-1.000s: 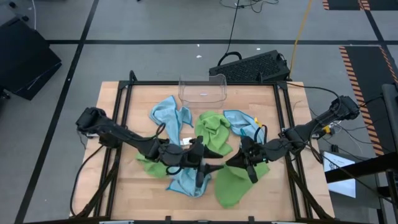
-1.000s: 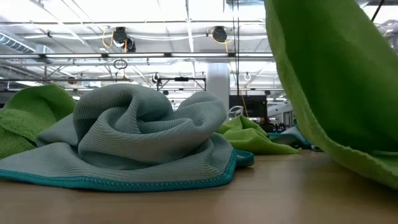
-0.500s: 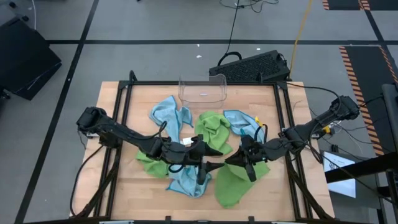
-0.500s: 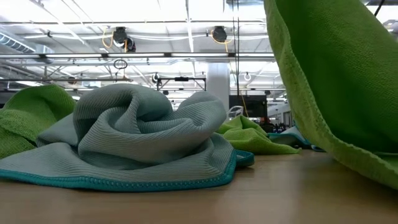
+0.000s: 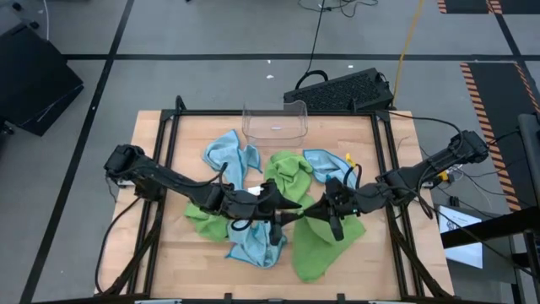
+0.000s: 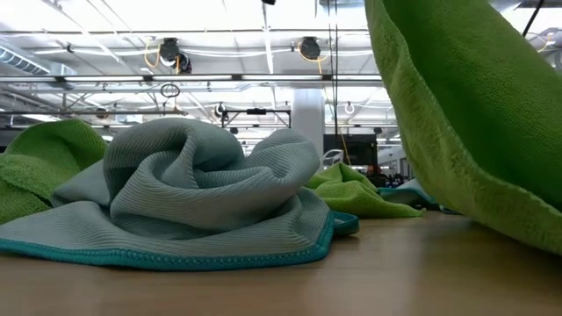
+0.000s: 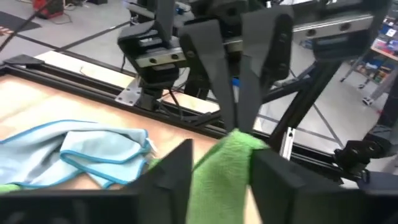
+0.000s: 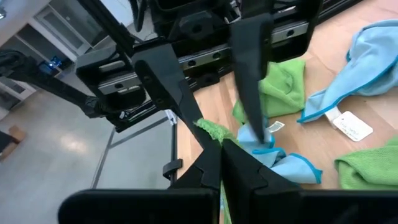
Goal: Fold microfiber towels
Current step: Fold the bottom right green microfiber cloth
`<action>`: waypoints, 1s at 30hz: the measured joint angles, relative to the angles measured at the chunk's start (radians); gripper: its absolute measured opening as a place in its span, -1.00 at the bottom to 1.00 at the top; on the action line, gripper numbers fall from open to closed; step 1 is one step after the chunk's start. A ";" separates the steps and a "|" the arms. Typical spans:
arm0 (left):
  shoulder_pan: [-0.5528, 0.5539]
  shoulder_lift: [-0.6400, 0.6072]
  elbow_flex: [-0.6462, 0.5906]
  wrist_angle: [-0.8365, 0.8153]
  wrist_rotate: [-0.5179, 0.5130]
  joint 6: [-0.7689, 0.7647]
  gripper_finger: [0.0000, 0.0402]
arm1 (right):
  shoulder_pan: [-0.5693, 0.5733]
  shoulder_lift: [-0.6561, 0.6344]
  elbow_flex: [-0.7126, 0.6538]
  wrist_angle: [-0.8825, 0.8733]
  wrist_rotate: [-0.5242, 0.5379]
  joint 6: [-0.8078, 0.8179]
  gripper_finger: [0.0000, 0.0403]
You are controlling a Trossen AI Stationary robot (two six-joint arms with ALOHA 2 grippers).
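A lime green towel [image 5: 325, 249] hangs near the table's middle front, and it fills the right of the low view [image 6: 465, 114]. My right gripper [image 5: 314, 211] is shut on its top. My left gripper [image 5: 294, 214] faces it from the table's left. Its fingers are apart and stand on either side of the bunched cloth [image 7: 217, 177], just under the right gripper's fingers [image 7: 214, 68]. A crumpled light blue towel [image 6: 193, 193] lies on the table beside it. My right gripper pinches a top corner of the green towel [image 8: 208, 129] between its two shut fingers, coming roughly level from the table's right. The cloth hangs slack below the fingers. My left gripper has the cloth between its fingertips [image 7: 180, 165]; I cannot tell whether they touch it.
More towels lie around: a blue one [image 5: 228, 156] at the far left, a green one [image 5: 287, 173] in the middle, a blue one [image 5: 325, 165] at the far right and a green one [image 5: 202, 221] under the left arm. A clear bin [image 5: 274, 122] stands at the far edge.
The two grippers have moved a little toward the far edge over the table's middle. The hanging green towel has swung slightly toward the table's left.
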 joint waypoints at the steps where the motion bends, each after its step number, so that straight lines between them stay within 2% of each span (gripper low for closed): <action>1: 0.003 0.000 0.000 0.002 0.013 0.000 -0.52 | 0.000 0.000 0.000 0.000 -0.002 0.000 -1.00; 4: 0.016 0.000 0.000 0.000 0.081 -0.001 -0.87 | 0.000 0.000 0.000 -0.001 -0.002 0.008 -0.98; 5: 0.018 0.000 0.000 -0.004 0.095 -0.002 -0.93 | 0.001 0.000 0.000 -0.005 -0.004 0.022 -0.97; 11: 0.005 0.000 0.000 -0.075 0.113 -0.004 -0.98 | 0.062 -0.013 0.002 -0.145 -0.062 0.085 -0.69; 17: -0.017 -0.001 0.000 -0.129 0.081 -0.055 -0.98 | 0.168 -0.031 0.001 -0.403 -0.061 0.276 -0.30; 20: -0.032 -0.018 -0.001 -0.127 0.062 -0.056 -0.98 | 0.238 -0.029 -0.010 -0.477 -0.055 0.340 -0.18; 24: -0.051 -0.039 -0.001 -0.178 0.064 -0.041 -0.99 | 0.300 -0.027 -0.113 -0.428 -0.046 0.424 -0.14; 30: -0.087 -0.037 -0.001 -0.258 0.108 -0.058 -0.98 | 0.294 -0.022 -0.359 -0.206 -0.021 0.712 -0.15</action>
